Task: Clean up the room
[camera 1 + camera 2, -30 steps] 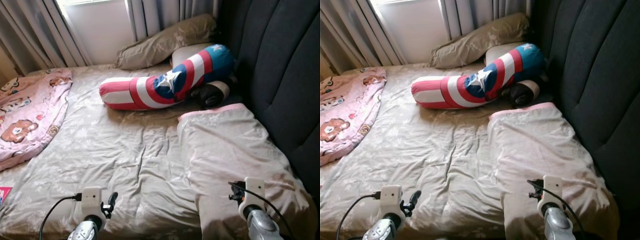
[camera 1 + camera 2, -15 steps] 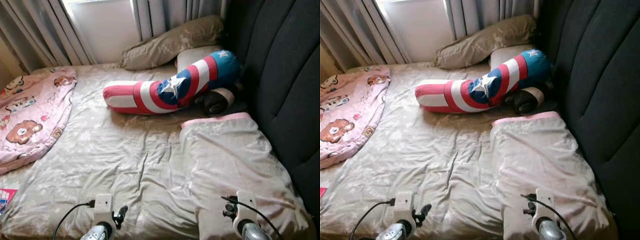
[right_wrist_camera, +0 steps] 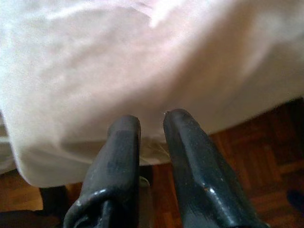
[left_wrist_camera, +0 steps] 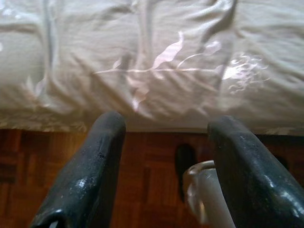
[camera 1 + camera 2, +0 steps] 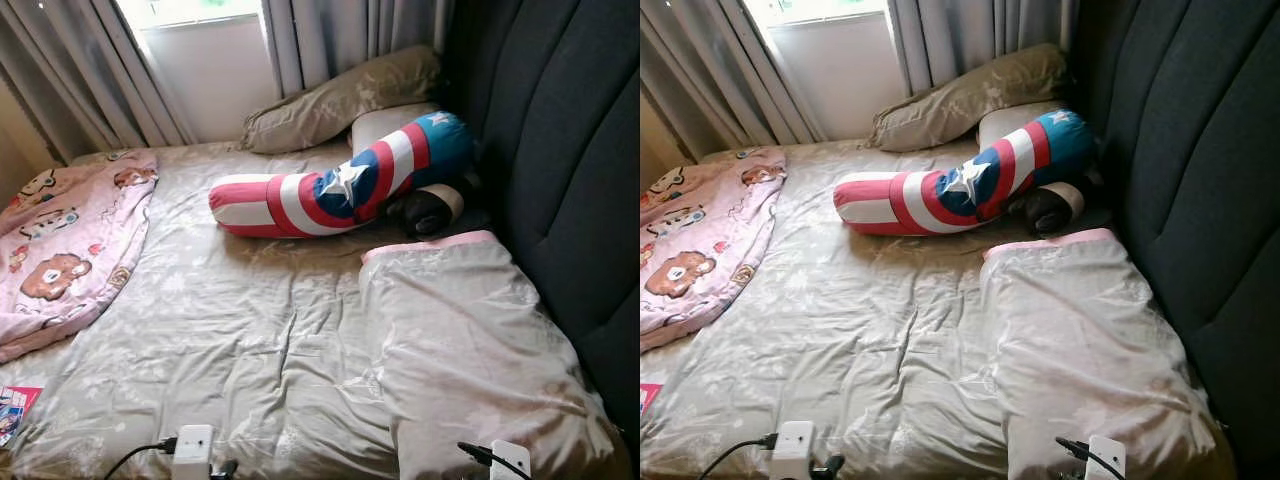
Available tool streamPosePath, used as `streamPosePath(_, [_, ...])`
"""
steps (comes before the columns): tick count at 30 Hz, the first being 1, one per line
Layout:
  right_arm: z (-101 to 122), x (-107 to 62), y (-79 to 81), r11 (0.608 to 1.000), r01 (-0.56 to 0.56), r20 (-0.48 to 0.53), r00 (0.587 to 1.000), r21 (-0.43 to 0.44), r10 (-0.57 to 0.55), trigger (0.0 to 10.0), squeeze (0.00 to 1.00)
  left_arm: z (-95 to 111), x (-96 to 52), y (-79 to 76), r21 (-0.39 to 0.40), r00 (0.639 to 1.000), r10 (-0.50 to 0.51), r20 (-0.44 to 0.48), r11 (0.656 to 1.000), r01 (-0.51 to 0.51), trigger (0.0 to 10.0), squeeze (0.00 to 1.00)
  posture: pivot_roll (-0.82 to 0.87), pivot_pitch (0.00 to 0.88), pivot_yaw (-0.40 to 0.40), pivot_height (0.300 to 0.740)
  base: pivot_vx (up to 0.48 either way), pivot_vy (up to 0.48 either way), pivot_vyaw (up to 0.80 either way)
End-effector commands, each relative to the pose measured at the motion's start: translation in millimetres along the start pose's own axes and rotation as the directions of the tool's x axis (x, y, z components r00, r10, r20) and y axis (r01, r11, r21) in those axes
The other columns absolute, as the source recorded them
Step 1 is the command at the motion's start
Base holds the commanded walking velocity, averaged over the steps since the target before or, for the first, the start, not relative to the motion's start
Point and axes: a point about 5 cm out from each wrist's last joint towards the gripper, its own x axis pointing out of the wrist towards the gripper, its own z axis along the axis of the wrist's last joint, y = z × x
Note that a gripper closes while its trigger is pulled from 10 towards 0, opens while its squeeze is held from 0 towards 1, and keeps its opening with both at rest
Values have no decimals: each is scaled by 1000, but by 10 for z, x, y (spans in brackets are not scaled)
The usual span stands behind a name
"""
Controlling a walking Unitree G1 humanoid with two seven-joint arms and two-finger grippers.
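Fingers first: left gripper (image 4: 164, 166) has its two black fingers (image 4: 85, 180) spread wide with nothing between them, hanging low at the bed's near edge, wooden floor (image 4: 147, 156) under them and the wrinkled beige sheet (image 4: 152, 61) just ahead. Right gripper (image 3: 152, 128) has its fingers nearly together, a thin gap, holding nothing, tips close against the pale pink-edged duvet (image 5: 470, 350) where it droops over the bed edge; contact can't be judged. Both arms sit low, probably because the robot faces the bed and no grasp is started. Left to right on the bed (image 5: 250, 330): a small magazine or booklet (image 5: 15, 408) at the near left corner, a pink cartoon-bear blanket (image 5: 65, 255) bunched along the left side, a red-white-blue star bolster (image 5: 340, 185) lying slantwise mid-bed with its blue end on a grey pillow (image 5: 385, 120), an olive pillow (image 5: 340, 95) by the curtains (image 5: 320, 40), a dark rounded cushion (image 5: 428, 208) tucked against the dark headboard (image 5: 560, 150). Likely tidy targets: duvet is right at the right fingers; pink blanket and bolster are well apart from both grippers, farther up the bed.
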Motion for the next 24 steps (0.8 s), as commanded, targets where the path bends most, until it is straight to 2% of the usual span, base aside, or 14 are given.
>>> streamPosePath(1, [19,5,57,1000,-20,10,1000,8,20,10000,0,-64,-18,42,18,999,9,-34,1000,-9,10000,0,-31,0,116,740,0,0,0])
streamPosePath(5, [66,17,84,999,-34,17,999,-7,35,10000,0,-138,-33,-6,32,998,-5,-58,999,7,10000,0,-27,0,112,740,0,0,0])
streamPosePath(8, [55,18,117,998,-41,6,999,-43,41,10000,0,-161,-39,-5,17,998,5,-66,1000,-4,10000,0,-19,0,107,740,0,0,0])
streamPosePath(10, [10,7,162,994,-65,-4,998,-87,65,10000,0,-184,-46,-3,-17,998,19,-67,1000,-20,10000,0,-17,0,102,740,0,0,800])
streamPosePath(13, [-1,5,161,994,-66,-9,998,-82,65,10000,0,-188,-48,-5,-32,998,19,-65,999,-21,10000,0,-17,0,102,740,0,0,800])
streamPosePath(18, [11,8,114,996,-60,-10,998,-59,60,10000,0,-186,-40,-54,-33,998,5,-66,999,-7,10000,0,-33,0,92,740,0,0,0])
streamPosePath(24, [42,16,105,995,-64,-6,998,-71,64,10000,0,-153,-25,-88,-29,998,-5,-60,1000,3,10000,0,-17,0,76,740,0,0,0])
